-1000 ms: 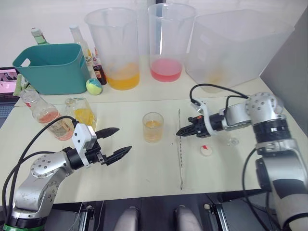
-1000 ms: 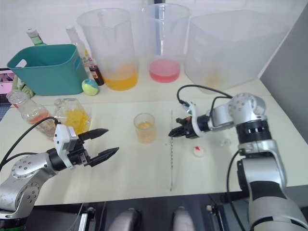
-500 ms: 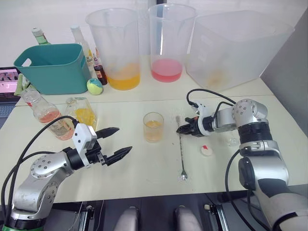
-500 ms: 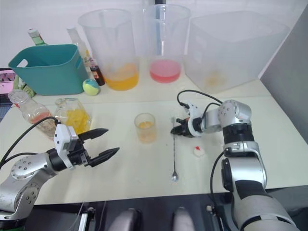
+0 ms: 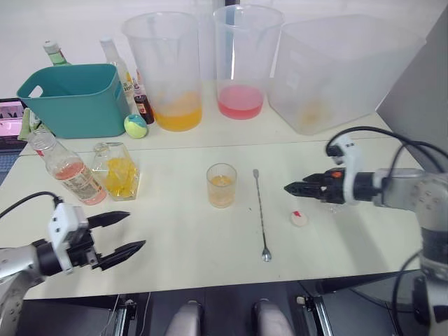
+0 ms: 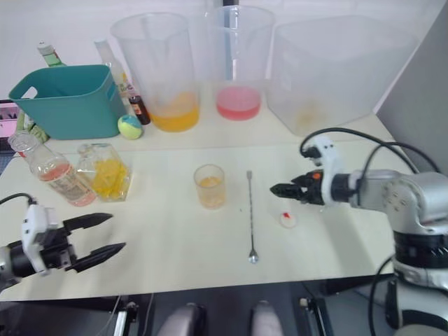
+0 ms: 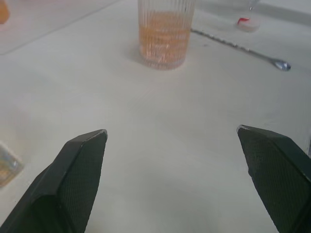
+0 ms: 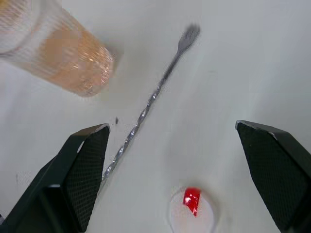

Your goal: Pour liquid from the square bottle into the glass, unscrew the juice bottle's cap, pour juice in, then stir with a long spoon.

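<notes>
The glass (image 5: 221, 185) stands mid-table with orange liquid in it. Just to its right the long spoon (image 5: 260, 213) lies flat, bowl toward the front edge. The white cap (image 5: 299, 218) with its red mark rests right of the spoon. My right gripper (image 5: 288, 187) hovers open above the cap, right of the spoon, holding nothing; the right wrist view shows the spoon (image 8: 146, 111) and cap (image 8: 192, 208) between its spread fingers. The square bottle (image 5: 117, 171) and the juice bottle (image 5: 66, 168), uncapped, stand at the left. My left gripper (image 5: 136, 229) is open and empty near the front left edge.
A teal basket (image 5: 70, 98) sits at the back left with bottles and a green ball (image 5: 135, 124) beside it. Two tall pitchers, one with orange liquid (image 5: 168, 70) and one with pink (image 5: 241, 63), and a large clear bin (image 5: 343, 70) line the back.
My right gripper opened, let go of the spoon and drew back to the right; the spoon now lies on the table. My left arm pulled back toward the front left.
</notes>
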